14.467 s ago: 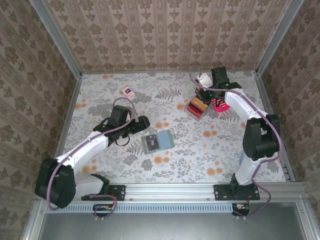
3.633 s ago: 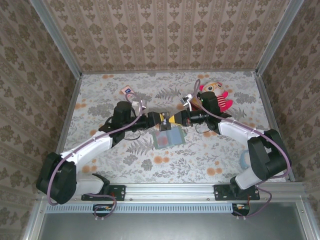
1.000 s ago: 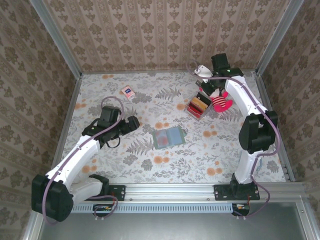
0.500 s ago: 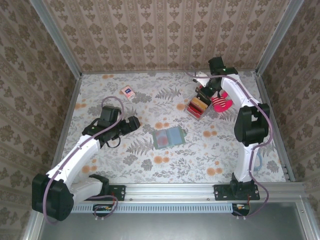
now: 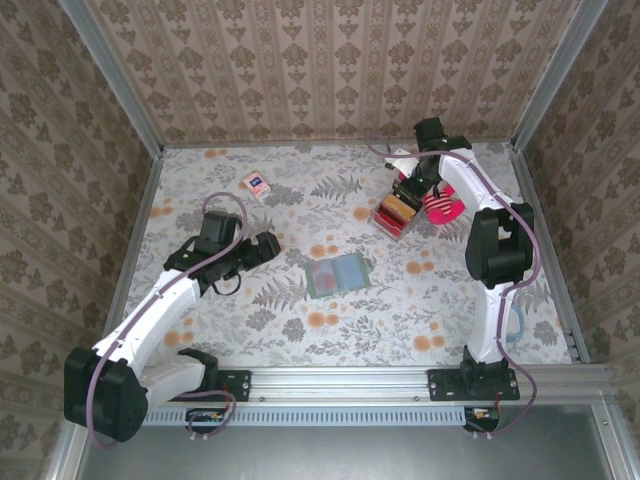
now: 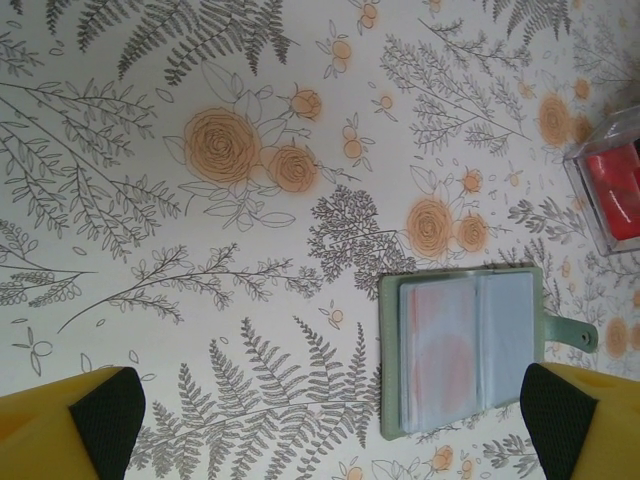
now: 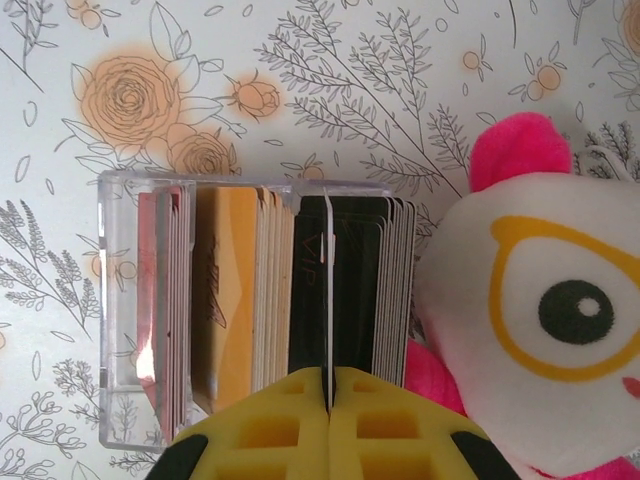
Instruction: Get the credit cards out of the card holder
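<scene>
The grey-green card holder (image 5: 338, 273) lies open on the flowered table, and in the left wrist view the card holder (image 6: 392, 360) sits at lower right. A pinkish-red credit card (image 6: 440, 350) shows through its left clear sleeve. My left gripper (image 5: 270, 245) hovers to the holder's left, open and holding nothing; its fingertips (image 6: 105, 420) frame the bottom corners of its wrist view. My right gripper (image 7: 328, 400) is shut on a thin credit card (image 7: 327, 290), seen edge-on, directly above a clear box of upright cards (image 7: 150, 300). At the back right, that gripper (image 5: 408, 188) hangs over the box.
The clear box (image 5: 395, 213) holds red, yellow-orange, white and black cards. A pink-and-white plush doll (image 5: 443, 205) touches its right side, and the doll (image 7: 530, 300) is close to my right fingers. A small pink-and-white packet (image 5: 256, 184) lies at back left. Patterned walls enclose the table.
My right wrist has turned and dropped slightly toward the box of cards. The left arm and the card holder have moved slightly.
</scene>
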You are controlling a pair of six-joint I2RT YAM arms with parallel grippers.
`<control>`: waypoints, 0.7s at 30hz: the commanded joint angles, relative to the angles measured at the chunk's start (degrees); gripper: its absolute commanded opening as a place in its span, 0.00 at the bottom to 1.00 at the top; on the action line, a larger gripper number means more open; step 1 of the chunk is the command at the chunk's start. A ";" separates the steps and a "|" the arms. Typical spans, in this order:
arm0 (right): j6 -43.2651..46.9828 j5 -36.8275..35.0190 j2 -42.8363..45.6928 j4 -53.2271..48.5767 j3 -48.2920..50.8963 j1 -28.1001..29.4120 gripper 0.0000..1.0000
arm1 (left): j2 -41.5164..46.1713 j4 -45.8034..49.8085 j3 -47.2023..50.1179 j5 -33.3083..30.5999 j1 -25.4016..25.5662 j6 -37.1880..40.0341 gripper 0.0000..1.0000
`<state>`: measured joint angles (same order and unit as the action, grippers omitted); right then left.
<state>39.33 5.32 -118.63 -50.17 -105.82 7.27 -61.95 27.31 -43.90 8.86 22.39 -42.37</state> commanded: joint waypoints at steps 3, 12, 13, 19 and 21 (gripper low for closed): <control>1.55 -3.74 -0.90 -1.47 -0.98 -0.23 0.03 | 1.75 -1.64 0.17 1.40 -0.35 -0.08 1.00; -0.04 -2.33 -0.16 0.13 -0.09 -0.16 0.17 | 2.52 -2.74 0.30 2.39 -0.42 0.01 1.00; -0.18 -2.12 0.09 0.31 -0.17 -0.15 0.18 | 2.77 -2.76 0.33 2.47 -0.51 0.01 1.00; -2.41 -0.27 2.74 1.59 0.22 -0.10 0.21 | 3.50 -2.50 0.69 2.87 -0.92 0.31 1.00; -4.36 2.10 4.56 2.36 1.10 -0.06 0.22 | 3.59 -2.57 0.74 3.00 -0.86 0.27 1.00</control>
<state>37.71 4.10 -118.30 -49.04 -105.56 7.27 -59.37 25.30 -43.88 10.92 22.02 -42.37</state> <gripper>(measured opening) 0.219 0.999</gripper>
